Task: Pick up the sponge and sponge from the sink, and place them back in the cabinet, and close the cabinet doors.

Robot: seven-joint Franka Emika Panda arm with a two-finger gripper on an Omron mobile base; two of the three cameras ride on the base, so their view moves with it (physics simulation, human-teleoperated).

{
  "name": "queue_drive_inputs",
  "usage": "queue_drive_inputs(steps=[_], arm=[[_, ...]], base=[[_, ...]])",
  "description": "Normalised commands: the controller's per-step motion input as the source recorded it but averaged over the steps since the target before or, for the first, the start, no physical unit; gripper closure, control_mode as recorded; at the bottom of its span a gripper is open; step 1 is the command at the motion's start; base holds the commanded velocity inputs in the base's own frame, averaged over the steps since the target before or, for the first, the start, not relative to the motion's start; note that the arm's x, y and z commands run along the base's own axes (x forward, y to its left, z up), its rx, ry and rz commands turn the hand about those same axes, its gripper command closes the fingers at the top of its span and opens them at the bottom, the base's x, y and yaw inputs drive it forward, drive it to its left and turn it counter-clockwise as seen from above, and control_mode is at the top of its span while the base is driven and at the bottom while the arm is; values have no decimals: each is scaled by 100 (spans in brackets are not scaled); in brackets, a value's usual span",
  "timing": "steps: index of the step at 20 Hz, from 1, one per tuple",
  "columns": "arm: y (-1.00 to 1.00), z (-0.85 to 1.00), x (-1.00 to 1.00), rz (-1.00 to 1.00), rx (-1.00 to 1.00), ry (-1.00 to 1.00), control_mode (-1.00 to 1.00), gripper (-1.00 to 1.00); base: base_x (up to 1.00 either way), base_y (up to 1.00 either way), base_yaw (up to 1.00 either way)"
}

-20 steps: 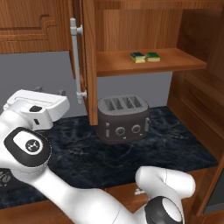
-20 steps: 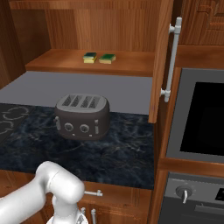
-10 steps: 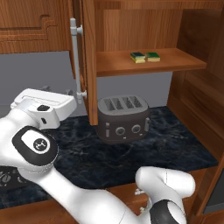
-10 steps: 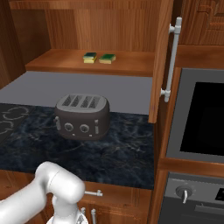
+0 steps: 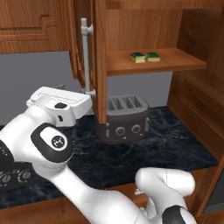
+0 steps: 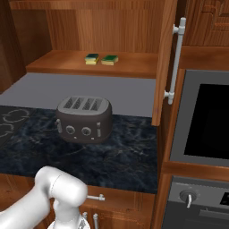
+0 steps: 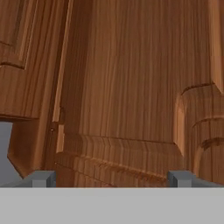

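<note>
Two sponges lie side by side on the cabinet (image 5: 144,35) shelf (image 5: 175,63), near its front edge: sponge one (image 5: 138,57) and sponge two (image 5: 153,56), touching or nearly so, green faces up. In the right base view they sit toward the shelf's middle.

Both doors stand open. The left door (image 5: 100,65) is seen edge-on, its bar handle (image 5: 86,59) facing left. The right door (image 6: 164,62) hangs open beside the oven (image 6: 201,120), its handle (image 6: 175,60) on the outer face.

The gripper (image 7: 111,178) is released: the hand view shows its fingertips (image 7: 41,178) set wide apart with nothing between them, facing a panelled wooden door surface close ahead. In the left base view the hand sits just left of the left door's handle, at its lower end.

A dark toaster (image 5: 124,119) stands on the worktop (image 5: 175,144) below the shelf, toward the rear edge. A stove burner (image 6: 11,120) shows at the worktop's left edge in the right base view.
</note>
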Motion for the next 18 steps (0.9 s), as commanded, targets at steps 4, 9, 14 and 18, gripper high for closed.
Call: queue_drive_inputs(steps=[4,9,14,18], arm=[[-48,0,0,1,0,0,-100,-100],[-41,0,0,0,0,0,-100,-100],[-43,0,2,1,0,0,-100,-100],[-45,0,10,1,0,0,-100,-100]], base=[[0,0,0],[0,0,0],[0,0,0],[0,0,0]])
